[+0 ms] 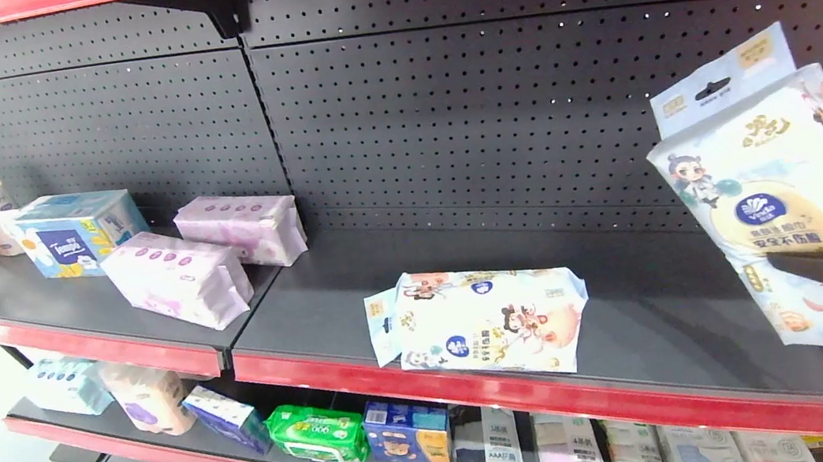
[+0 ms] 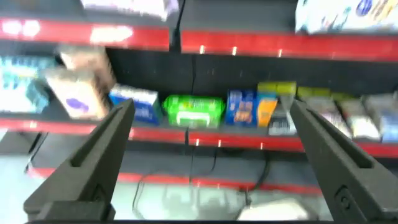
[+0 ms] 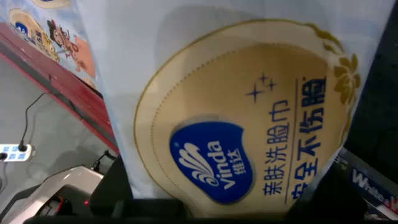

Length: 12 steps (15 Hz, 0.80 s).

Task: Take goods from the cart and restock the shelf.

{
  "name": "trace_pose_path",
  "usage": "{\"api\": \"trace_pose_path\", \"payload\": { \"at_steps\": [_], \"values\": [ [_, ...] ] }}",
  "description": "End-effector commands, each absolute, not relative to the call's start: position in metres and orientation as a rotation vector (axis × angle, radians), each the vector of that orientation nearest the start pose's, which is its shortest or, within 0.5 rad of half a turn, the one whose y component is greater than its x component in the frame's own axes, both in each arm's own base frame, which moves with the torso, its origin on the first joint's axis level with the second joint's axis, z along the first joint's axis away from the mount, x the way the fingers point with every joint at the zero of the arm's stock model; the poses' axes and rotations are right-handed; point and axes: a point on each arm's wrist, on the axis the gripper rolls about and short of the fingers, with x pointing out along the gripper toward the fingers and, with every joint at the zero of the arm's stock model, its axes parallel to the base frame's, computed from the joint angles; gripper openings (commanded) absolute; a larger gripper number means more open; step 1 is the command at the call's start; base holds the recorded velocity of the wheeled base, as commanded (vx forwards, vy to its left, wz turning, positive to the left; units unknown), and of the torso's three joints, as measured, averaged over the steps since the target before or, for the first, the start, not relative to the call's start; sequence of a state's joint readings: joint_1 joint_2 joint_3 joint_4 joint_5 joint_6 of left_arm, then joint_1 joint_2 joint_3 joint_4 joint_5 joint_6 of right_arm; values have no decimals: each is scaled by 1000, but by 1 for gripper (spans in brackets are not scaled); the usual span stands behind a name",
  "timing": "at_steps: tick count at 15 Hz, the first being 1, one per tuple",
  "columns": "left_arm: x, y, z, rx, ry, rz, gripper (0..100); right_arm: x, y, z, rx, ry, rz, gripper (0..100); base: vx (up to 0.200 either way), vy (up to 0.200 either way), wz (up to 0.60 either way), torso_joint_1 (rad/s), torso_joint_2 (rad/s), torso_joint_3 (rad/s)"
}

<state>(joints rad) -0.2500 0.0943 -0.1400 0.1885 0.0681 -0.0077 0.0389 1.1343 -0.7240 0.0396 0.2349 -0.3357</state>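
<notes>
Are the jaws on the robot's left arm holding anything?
No, the left gripper has its jaws spread wide apart with nothing between them.

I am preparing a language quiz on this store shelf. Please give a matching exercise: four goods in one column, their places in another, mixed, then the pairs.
Goods
1. white cartoon-printed tissue pack with a hang tab
2. white cartoon-printed soft pack
3. green plastic wipes pack
4. blue tissue box

Places
A. on the lower shelf
B. lying flat on the upper shelf, apart from other goods
C. held by the right gripper
D. beside the pale pink packs

Pairs: 1-C, 2-B, 3-A, 4-D
</notes>
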Motion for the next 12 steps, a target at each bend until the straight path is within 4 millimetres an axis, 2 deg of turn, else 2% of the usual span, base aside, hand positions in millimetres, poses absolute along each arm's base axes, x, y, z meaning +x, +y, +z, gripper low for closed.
{"api": "trace_pose_path", "payload": {
  "at_steps": [1, 4, 9, 12],
  "values": [
    [-22, 7, 88, 24, 162, -168, 100, 179, 16, 227, -288, 431, 370, 0, 0, 0, 0, 0, 0, 0],
    [-15, 8, 83, 14, 63, -51, 100, 188, 20, 231, -298, 431, 381, 0, 0, 0, 0, 0, 0, 0],
    [-14, 8, 82, -17, 49, -48, 100, 186, 17, 231, -308, 439, 349, 0, 0, 0, 0, 0, 0, 0],
    [-14, 12, 83, -41, 42, 110, 100, 186, 17, 234, -308, 427, 340, 0, 0, 0, 0, 0, 0, 0]
  ]
}}
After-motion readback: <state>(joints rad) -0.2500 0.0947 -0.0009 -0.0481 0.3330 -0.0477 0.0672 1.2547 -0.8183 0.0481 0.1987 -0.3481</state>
